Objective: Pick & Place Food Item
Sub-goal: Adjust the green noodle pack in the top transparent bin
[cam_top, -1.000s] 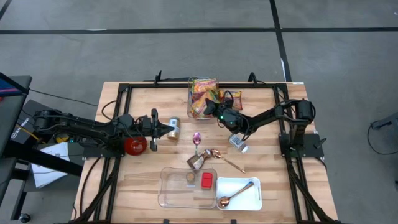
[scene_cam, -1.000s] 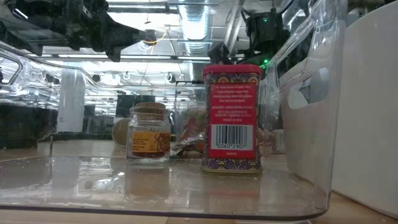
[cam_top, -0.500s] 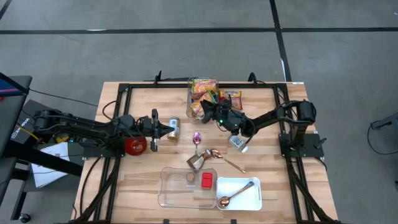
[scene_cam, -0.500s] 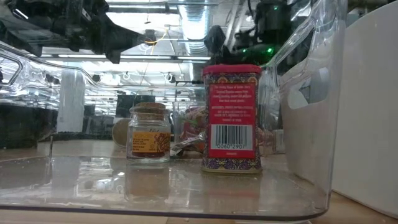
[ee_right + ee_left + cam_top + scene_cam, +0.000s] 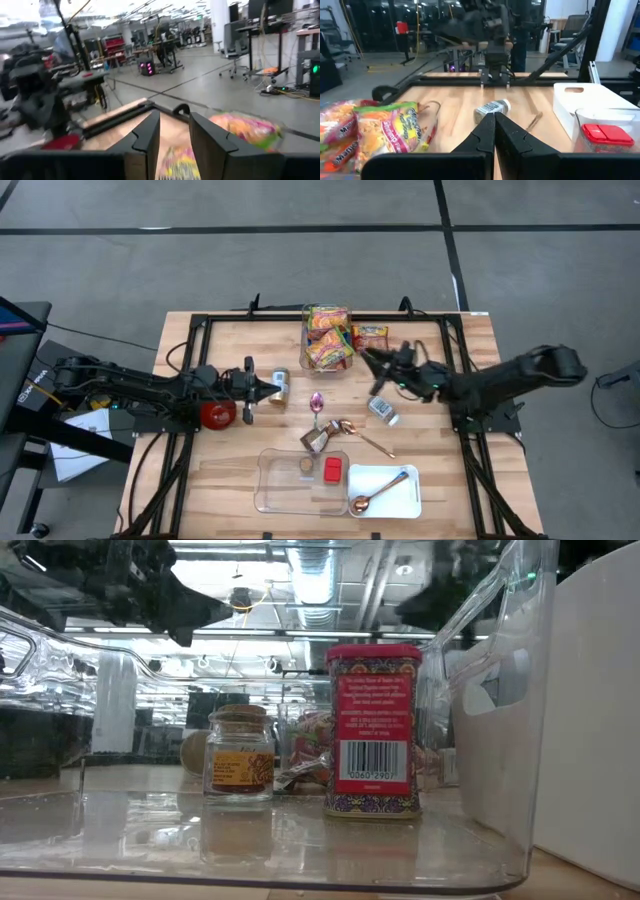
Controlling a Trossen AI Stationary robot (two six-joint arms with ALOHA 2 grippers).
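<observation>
right gripper (image 5: 371, 361) beside snack bin (image 5: 327, 337), fingers slightly parted, holding nothing (snacks in bin, none lifted). clear tray (image 5: 276, 492) has jar, red tin. left gripper (image 5: 282, 387) clenched, idle. packet just released into bin.

A wooden table (image 5: 230, 480) with a black frame fills the middle of the high view. At its upper centre stands a clear container (image 5: 327, 338) of bright snack packets, with 1 loose packet (image 5: 371, 337) just to its right. A small can (image 5: 279, 385) lies left of centre and a red round object (image 5: 218, 413), perhaps an apple, farther left. A small bottle (image 5: 383, 409) lies right of centre. 2 spoons (image 5: 317, 404) lie at centre. At lower centre sits a clear tray (image 5: 280, 488), and beside it a white tray (image 5: 395, 498).
</observation>
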